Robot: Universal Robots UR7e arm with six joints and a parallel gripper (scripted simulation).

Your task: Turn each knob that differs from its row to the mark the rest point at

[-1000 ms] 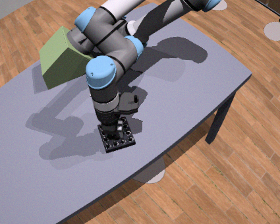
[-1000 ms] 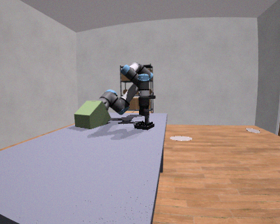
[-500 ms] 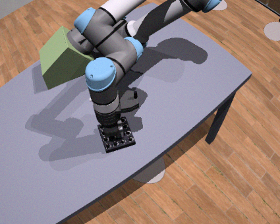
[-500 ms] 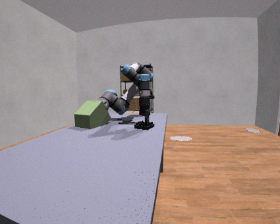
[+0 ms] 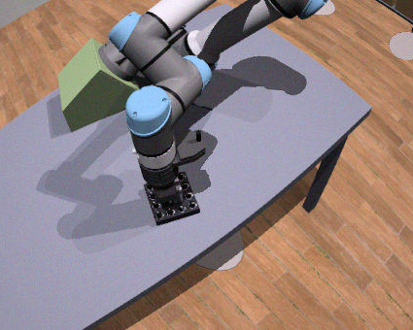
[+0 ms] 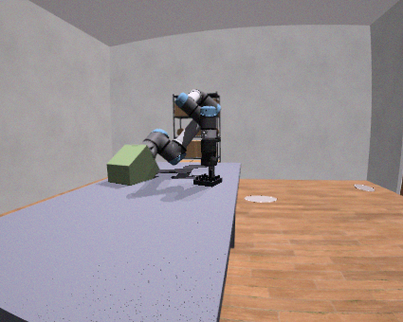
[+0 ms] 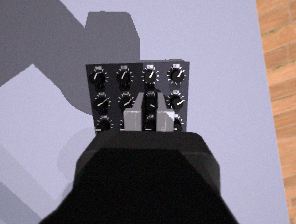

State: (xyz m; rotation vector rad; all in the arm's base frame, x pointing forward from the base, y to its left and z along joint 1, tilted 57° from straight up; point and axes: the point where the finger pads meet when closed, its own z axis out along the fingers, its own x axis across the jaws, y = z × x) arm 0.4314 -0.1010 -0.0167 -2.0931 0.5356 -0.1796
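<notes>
Knob box (image 7: 137, 82) sits near the worktop (image 5: 278, 126) front edge, directly under the jaws, which are clamped on one of its knobs (image 7: 149, 119) in the third column, the two grey fingers flanking it; farther back a green block (image 5: 90, 87) rests beside the arm (image 5: 152, 73)

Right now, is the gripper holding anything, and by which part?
Yes: the gripper is shut on a knob of the knob box, its fingers clamping the knob's sides.
</notes>
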